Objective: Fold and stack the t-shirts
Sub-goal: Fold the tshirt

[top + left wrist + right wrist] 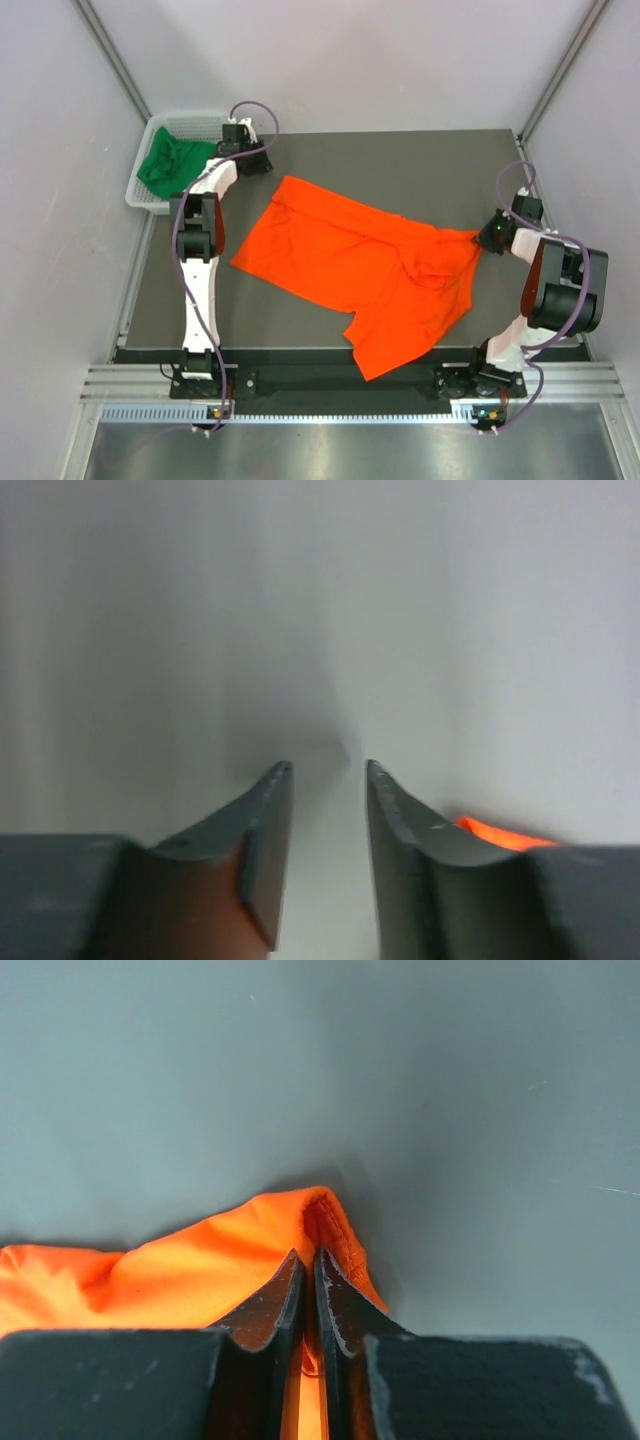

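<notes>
The orange t-shirt (350,262) lies spread and rumpled across the dark table, one part reaching toward the front edge. My right gripper (487,238) is shut on its right-hand corner, and in the right wrist view the hemmed orange fold (322,1215) is pinched between the jaws of that gripper (309,1257). My left gripper (250,160) hovers at the back left, just beyond the shirt's far corner. In the left wrist view this gripper (328,770) stands open and empty, with a sliver of orange shirt (495,832) beside the right finger. The green t-shirt (172,165) sits bunched in the basket.
The white mesh basket (140,195) stands off the table's back-left corner, close to my left arm. Pale walls enclose the table (420,160) at the back and on both sides. A metal rail (340,385) runs along the front edge by the arm bases.
</notes>
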`<state>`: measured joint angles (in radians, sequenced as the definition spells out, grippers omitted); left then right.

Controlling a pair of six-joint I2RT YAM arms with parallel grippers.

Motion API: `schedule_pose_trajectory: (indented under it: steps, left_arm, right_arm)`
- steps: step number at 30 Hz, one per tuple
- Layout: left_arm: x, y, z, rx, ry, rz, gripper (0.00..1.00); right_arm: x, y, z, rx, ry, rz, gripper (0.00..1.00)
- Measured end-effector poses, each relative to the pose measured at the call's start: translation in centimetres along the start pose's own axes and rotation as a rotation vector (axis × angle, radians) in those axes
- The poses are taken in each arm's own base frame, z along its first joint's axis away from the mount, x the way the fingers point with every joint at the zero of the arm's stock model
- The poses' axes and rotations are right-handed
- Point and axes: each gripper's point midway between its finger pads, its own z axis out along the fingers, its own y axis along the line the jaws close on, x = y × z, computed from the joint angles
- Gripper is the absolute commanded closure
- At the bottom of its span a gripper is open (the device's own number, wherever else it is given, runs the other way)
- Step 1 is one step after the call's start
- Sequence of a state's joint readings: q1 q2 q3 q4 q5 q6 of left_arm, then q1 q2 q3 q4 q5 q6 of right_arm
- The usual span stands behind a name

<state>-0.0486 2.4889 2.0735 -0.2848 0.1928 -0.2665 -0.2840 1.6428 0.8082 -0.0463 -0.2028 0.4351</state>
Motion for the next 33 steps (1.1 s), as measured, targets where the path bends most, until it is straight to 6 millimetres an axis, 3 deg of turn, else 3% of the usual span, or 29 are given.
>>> schedule_pose_trajectory:
  steps: [3, 5, 10, 19, 25, 31, 32, 33]
  left_arm:
    - [0.2, -1.4, -0.2, 0.082, 0.01, 0.015, 0.36]
    - [0.7, -2.1, -0.8, 0.122, 0.02, 0.02, 0.33]
    - [2.7, -3.1, -2.7, 0.176, 0.059, 0.016, 0.33]
    - [3.9, -4.7, -3.5, 0.263, 0.09, 0.01, 0.33]
    - [3.1, -5.9, -2.4, 0.282, 0.108, 0.018, 0.43]
    - [4.5, -7.1, -2.0, 0.314, 0.155, 0.021, 0.56]
    - [4.6, -7.2, -2.0, 0.316, 0.159, 0.026, 0.6]
    - [4.6, -7.2, -2.0, 0.315, 0.163, 0.028, 0.72]
  right_arm:
    - [0.0, 0.0, 0.0, -0.001, -0.001, 0.001, 0.93]
    - [0.0, 0.0, -0.1, -0.001, -0.001, 0.0, 0.93]
    - [0.1, 0.1, -0.4, -0.003, -0.003, -0.003, 0.93]
    - [-0.1, 0.6, -1.8, -0.023, -0.023, -0.013, 0.93]
    - [0.5, 0.6, -1.7, -0.03, -0.009, -0.01, 0.93]
    - [0.5, 0.7, -1.7, -0.037, -0.006, -0.01, 0.93]
    - [0.5, 0.7, -1.7, -0.037, -0.006, -0.01, 0.93]
    - [0.5, 0.7, -1.7, -0.037, -0.006, -0.01, 0.93]
